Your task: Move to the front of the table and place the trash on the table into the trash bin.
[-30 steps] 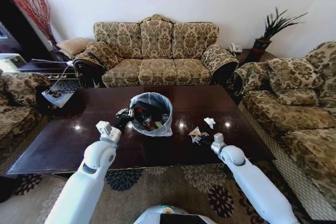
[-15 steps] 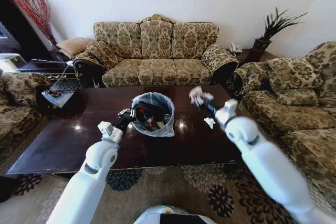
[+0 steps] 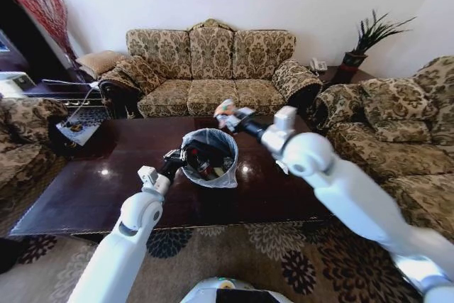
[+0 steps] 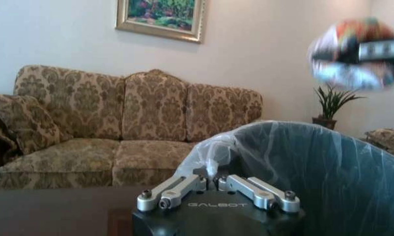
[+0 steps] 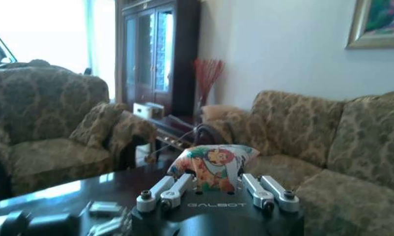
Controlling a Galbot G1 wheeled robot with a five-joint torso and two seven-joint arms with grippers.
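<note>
Right gripper [image 3: 230, 116] clamps a colourful wrapper [image 3: 224, 109] above the trash bin [image 3: 211, 155], frame centre, on the table [image 3: 85, 189]. Left gripper [image 3: 176, 160] pinches the bin's bag rim.

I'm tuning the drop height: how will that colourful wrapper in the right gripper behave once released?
The wrapper looks crumpled and thin, so probably light and floppy; it may flutter rather than fall straight. The right gripper holds it above the trash bin, near the far rim, so a drift could miss. The left gripper grips the rim, which should prevent tipping.
</note>
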